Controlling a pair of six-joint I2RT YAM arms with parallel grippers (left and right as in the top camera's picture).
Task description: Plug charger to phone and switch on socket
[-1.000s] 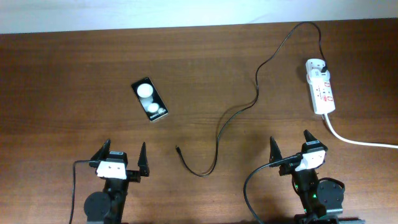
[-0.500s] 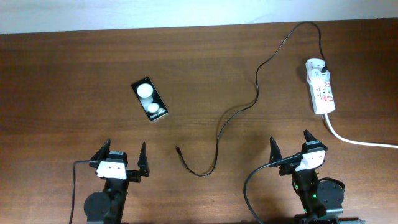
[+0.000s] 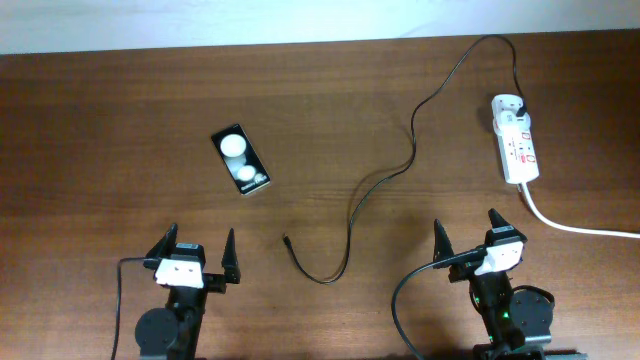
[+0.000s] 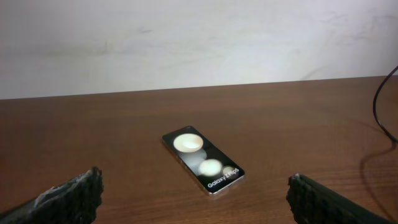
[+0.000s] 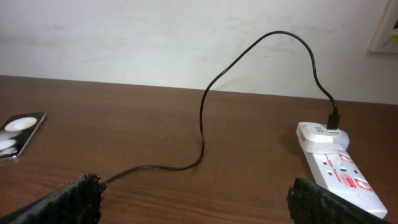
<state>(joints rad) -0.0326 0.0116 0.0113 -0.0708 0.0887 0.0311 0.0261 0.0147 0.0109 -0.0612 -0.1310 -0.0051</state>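
The black phone (image 3: 240, 161) lies face up at the table's left middle; it also shows in the left wrist view (image 4: 203, 160) and at the left edge of the right wrist view (image 5: 18, 134). The thin black charger cable (image 3: 412, 130) runs from its plug in the white socket strip (image 3: 516, 150) down to its loose connector (image 3: 285, 238) on the table. The right wrist view shows the cable (image 5: 202, 130) and the socket strip (image 5: 339, 168). My left gripper (image 3: 195, 258) is open and empty near the front edge, below the phone. My right gripper (image 3: 468, 238) is open and empty, below the socket.
The socket's thick white cord (image 3: 575, 226) runs off the right edge of the table. A white wall stands behind the table's far edge (image 4: 199, 87).
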